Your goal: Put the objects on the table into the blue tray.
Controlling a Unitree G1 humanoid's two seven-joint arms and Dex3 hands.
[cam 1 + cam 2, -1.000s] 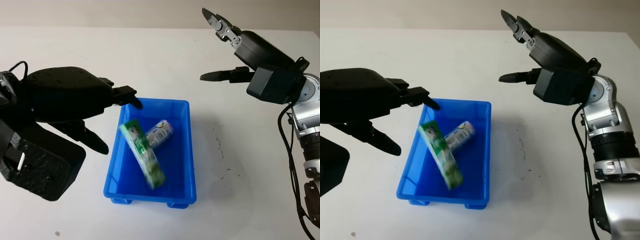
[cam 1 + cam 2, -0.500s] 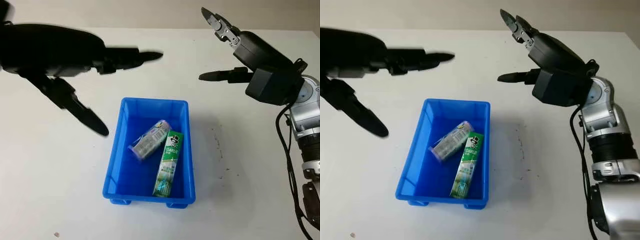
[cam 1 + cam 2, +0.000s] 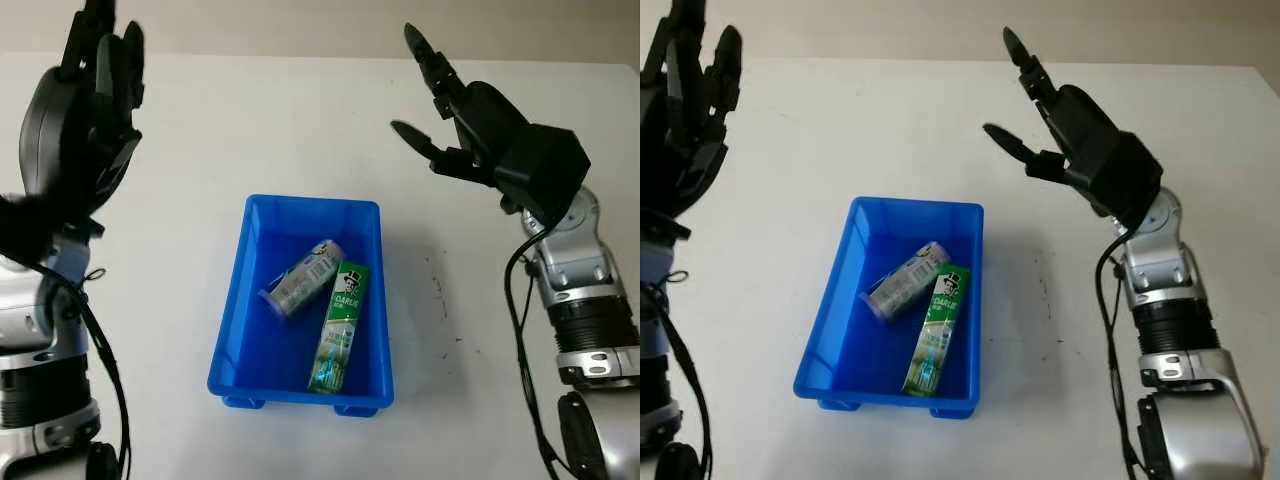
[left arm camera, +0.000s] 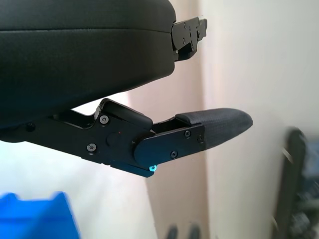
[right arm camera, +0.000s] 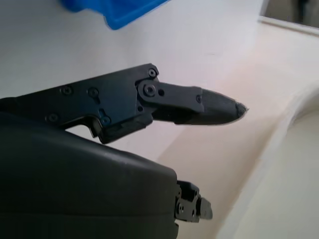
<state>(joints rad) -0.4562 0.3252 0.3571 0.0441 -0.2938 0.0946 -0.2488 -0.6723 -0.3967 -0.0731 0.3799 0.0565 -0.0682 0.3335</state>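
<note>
The blue tray [image 3: 371, 300] sits in the middle of the white table. Inside it lie a green toothpaste box [image 3: 339, 326] along the right wall and a silvery tube-like packet [image 3: 302, 279] slanted beside it, touching its top end. My left hand [image 3: 95, 70] is raised high at the left, fingers pointing up, open and holding nothing. My right hand [image 3: 432, 98] hovers at the upper right above the table, open, well away from the tray. A corner of the blue tray [image 5: 117, 11] appears in the right wrist view.
Small dark specks [image 3: 442, 300] mark the white table to the right of the tray. The table's far edge [image 3: 300, 55] runs along the top.
The toothpaste box dropped from my left hand and settled in the tray. My left hand then swung up and away to the left. The right hand rotated slightly.
</note>
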